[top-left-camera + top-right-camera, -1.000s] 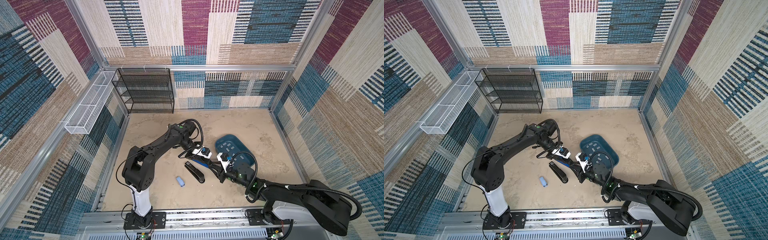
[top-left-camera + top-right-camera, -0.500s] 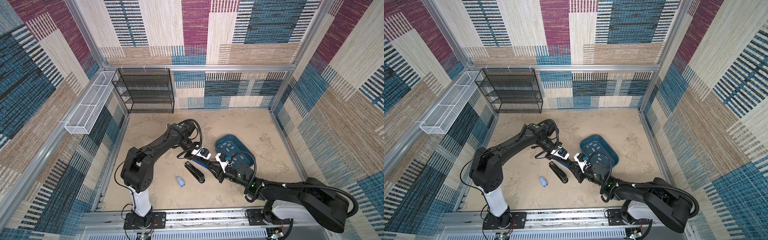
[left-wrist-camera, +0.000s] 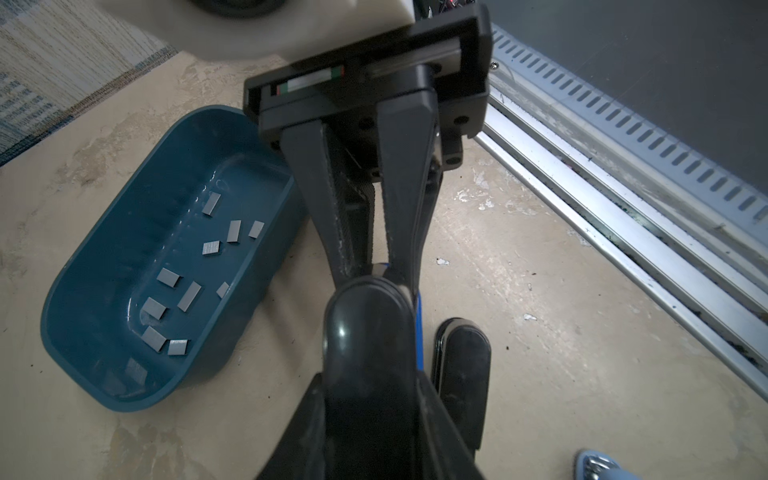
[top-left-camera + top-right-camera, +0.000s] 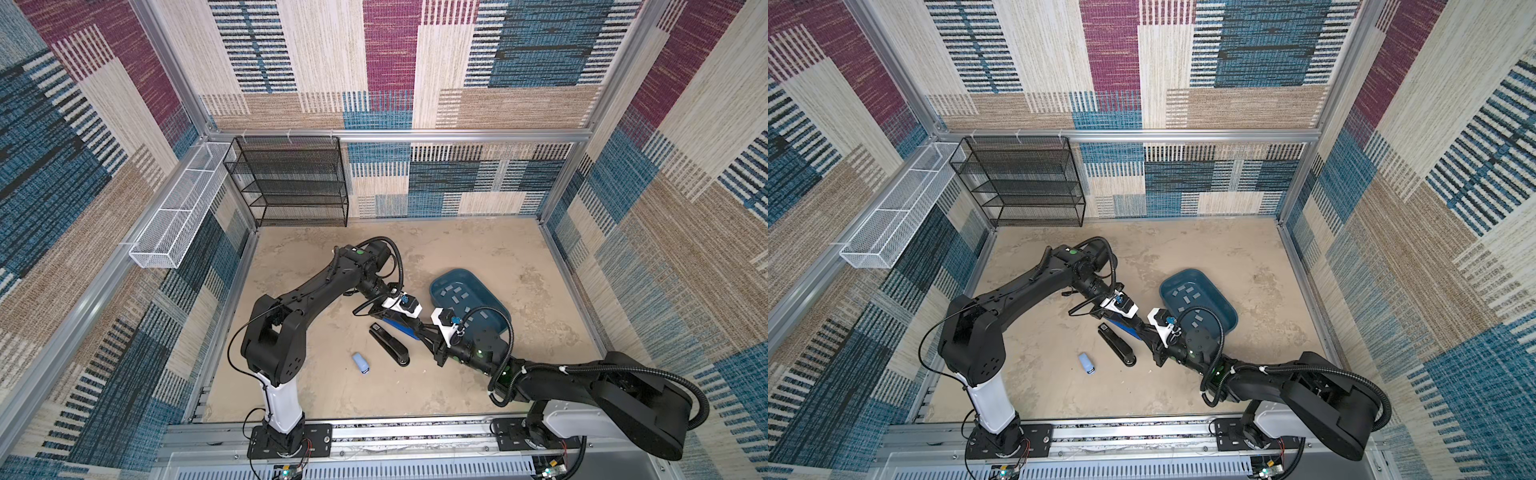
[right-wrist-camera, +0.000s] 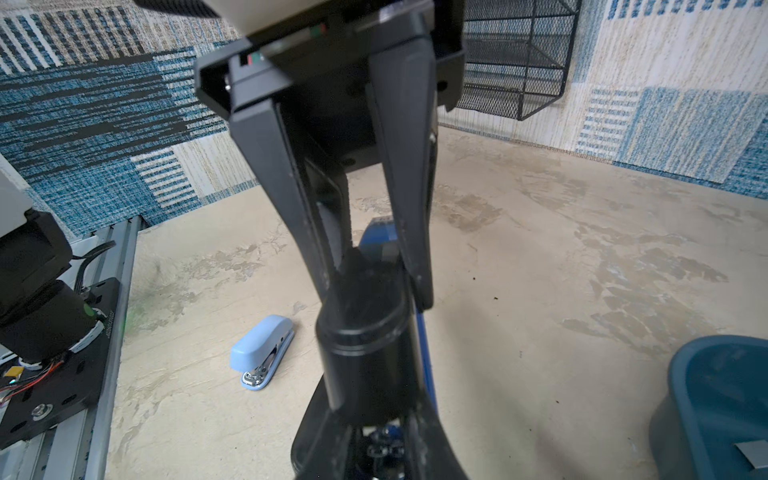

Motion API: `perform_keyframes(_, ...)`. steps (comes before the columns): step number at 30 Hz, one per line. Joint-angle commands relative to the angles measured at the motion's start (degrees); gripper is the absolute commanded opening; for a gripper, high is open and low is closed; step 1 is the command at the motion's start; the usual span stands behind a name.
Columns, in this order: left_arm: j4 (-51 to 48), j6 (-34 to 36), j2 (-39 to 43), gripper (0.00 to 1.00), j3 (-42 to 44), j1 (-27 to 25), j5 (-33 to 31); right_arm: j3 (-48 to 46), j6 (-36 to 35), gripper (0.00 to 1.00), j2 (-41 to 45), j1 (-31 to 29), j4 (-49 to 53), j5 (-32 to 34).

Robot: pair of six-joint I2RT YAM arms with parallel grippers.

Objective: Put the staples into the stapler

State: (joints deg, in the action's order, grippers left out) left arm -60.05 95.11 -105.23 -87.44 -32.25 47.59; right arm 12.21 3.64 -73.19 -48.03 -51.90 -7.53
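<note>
1. The left gripper [image 3: 374, 270] is clamping one end of the blue-and-black stapler [image 3: 365, 332]. Its jaws are drawn almost together on that narrow end.
2. The right gripper [image 5: 374, 282] is gripping the opposite end of the same stapler. Both of its fingers are pressing against the sides of the black cap.
3. The two grippers are facing each other along the stapler's length, near the middle of the table [image 4: 478, 249]. The stapler is hanging clear of the table.
4. In both wrist views the stapler's black top is covering the finger pads and the staple channel. It cannot be told whether the stapler is open.
5. The staples [image 3: 189, 296] are lying loose and scattered on the floor of the teal tray [image 3: 124, 249], which is sitting just beside the grippers.
6. In both top views the right arm's cable is crossing the near end of the tray and hiding some strips. The right wrist view is showing only one corner of the tray, with a single strip cut off at the edge.
7. A black stapler [image 4: 388, 345] is lying flat beside the held one.
8. A light-blue stapler [image 5: 262, 349] is lying well apart from them; the left wrist view is cropping it.
</note>
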Motion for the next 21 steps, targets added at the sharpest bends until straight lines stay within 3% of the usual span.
perform_keyframes(1, -4.2, 4.7, 0.9, 0.0, -0.5, 0.3, 8.8, -1.2, 3.1, 0.16, 0.2, 0.2, 3.8, 5.5)
perform_keyframes(21, -4.6, 7.2, 2.6, 0.0, 0.3, 4.4, 12.6, -4.7, 3.4, 0.0, -3.1, 0.1, 0.7, 8.3)
